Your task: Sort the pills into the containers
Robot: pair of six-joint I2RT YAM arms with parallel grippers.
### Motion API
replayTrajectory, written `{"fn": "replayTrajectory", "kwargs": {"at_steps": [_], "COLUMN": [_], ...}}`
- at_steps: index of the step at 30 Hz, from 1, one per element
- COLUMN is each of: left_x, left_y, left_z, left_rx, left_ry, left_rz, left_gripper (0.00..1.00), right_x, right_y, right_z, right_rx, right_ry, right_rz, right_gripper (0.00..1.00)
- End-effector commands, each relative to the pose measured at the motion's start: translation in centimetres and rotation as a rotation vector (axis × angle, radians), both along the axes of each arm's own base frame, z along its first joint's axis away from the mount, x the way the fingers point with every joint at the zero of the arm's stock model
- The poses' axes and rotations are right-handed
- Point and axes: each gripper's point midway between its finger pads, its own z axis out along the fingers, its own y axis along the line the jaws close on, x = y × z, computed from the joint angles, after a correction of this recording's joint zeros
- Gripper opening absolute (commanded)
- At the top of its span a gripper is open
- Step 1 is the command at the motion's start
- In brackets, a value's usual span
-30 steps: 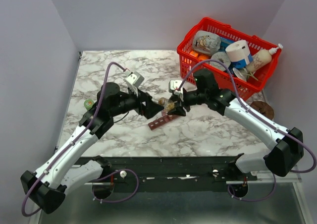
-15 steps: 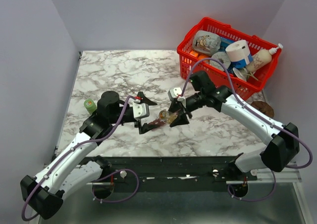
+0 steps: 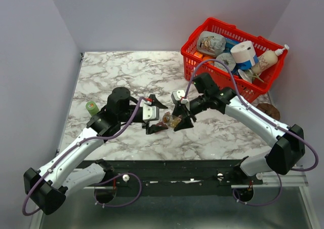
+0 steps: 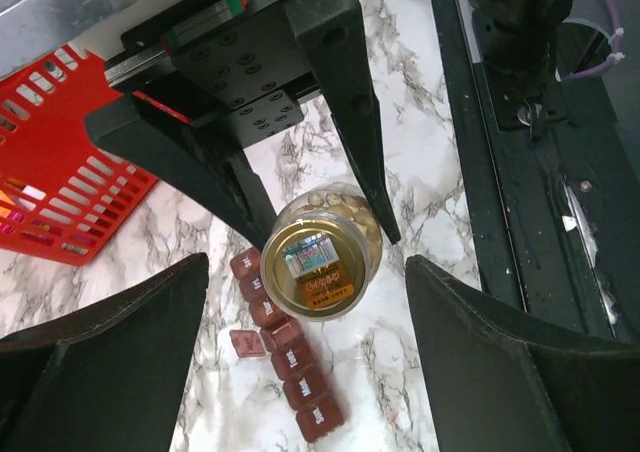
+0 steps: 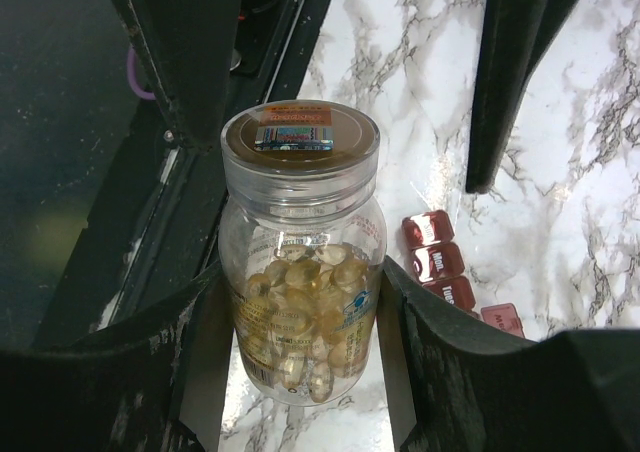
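Right wrist view shows pills [image 5: 300, 302] inside the bottle [image 5: 300, 212], indistinct from overhead.

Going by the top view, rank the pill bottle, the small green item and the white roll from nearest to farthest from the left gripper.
1. pill bottle, just ahead of the left gripper.
2. small green item, alone, off to the left.
3. white roll, far right, inside the red basket.
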Motion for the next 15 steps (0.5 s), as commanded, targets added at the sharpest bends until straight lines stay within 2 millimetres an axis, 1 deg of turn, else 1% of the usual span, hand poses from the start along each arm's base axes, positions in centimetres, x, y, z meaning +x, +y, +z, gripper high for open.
{"fn": "replayTrajectory", "kwargs": {"at_steps": [1,2,5,6,8,9,11,12,13,14,15], "left_x": [-0.6,-0.2,-0.2,-0.2,-0.3,-0.3,-0.4,-0.3,-0.3,-0.3,0.2], "left_y": [-0.9,-1.0,-1.2,-1.2,-1.2,-1.0,-0.8,-0.6,-0.5,-0.3,-0.1], "left_z": [1.1,0.8,0.8,0.7,0.6,0.4,0.3,0.2,0.1,0.3,0.2], "left_rx": [0.01,0.026,0.039,0.043,0.047,0.059,0.062,0.067,0.07,0.068,0.073], "left_ry": [-0.047,-0.048,-0.046,-0.041,-0.04,-0.036,-0.041,-0.041,-0.037,-0.037,-0.039], "left_rz": [-0.065,-0.053,-0.054,-0.054,-0.054,-0.047,-0.037,-0.024,-0.017,-0.004,0.033], "left_gripper": [0.76,0.73,0.65,0.56,0.48,0.42,0.37,0.28,0.21,0.11,0.0], "right_x": [-0.6,-0.6,-0.5,-0.5,-0.5,-0.5,-0.4,-0.3,-0.3,-0.2,-0.1], "right_y": [0.6,0.6,0.5,0.6,0.5,0.5,0.5,0.6,0.6,0.5,0.6], "right_z": [1.1,1.2,1.0,1.2,1.0,1.0,1.1,1.2,1.2,1.2,1.4], "right_rx": [0.041,0.042,0.038,0.04,0.037,0.036,0.034,0.037,0.036,0.033,0.036], "right_ry": [-0.002,-0.005,-0.005,-0.009,-0.006,-0.007,-0.009,-0.014,-0.011,-0.01,-0.016], "right_rz": [0.044,0.045,0.041,0.04,0.037,0.035,0.03,0.027,0.024,0.016,0.01], "right_gripper": [0.15,0.15,0.15,0.15,0.15,0.15,0.15,0.15,0.15,0.15,0.15]}}
